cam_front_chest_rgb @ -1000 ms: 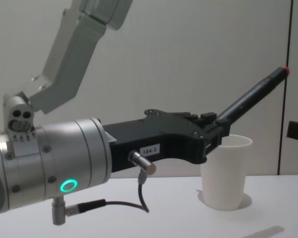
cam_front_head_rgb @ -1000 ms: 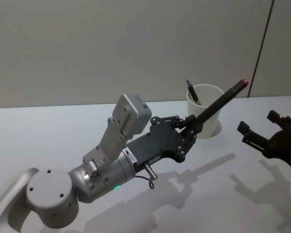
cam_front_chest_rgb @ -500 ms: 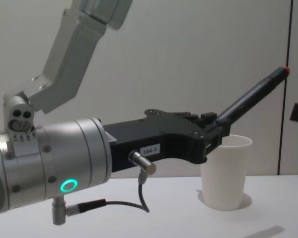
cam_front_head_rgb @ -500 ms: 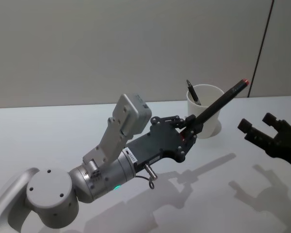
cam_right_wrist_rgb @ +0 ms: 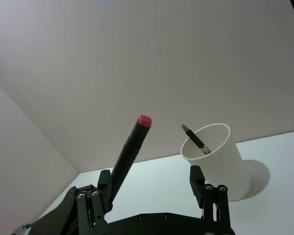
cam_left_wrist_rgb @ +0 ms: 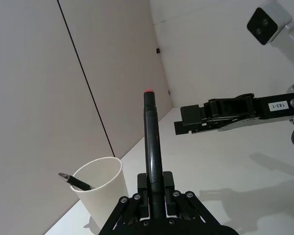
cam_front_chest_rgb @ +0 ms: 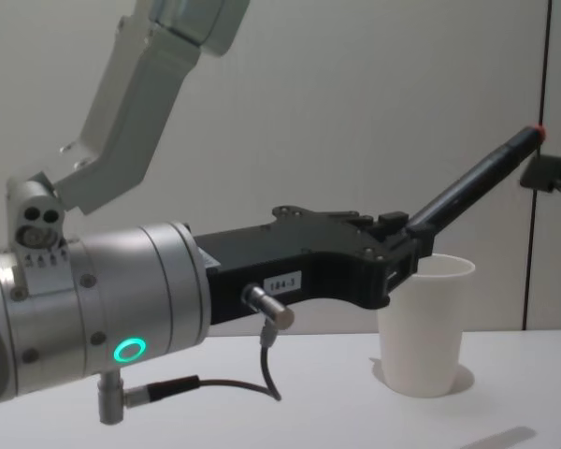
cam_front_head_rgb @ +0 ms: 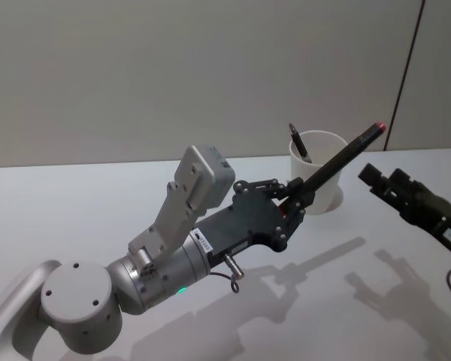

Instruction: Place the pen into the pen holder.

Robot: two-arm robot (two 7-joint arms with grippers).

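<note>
1. The slim black matte pen, round-barrelled with a red end cap, was clamped by its lower end in the left gripper, above the smooth white table. Its long axis slanted up and rightward, cap uppermost.
2. The tapered white paper cup stood near the table's far edge, right of middle. The head view revealed a second dark pen leaning inside, which the chest view's side-on angle hid.
3. The black right gripper hung near the red cap, and the right wrist view showed its jaws apart.
</note>
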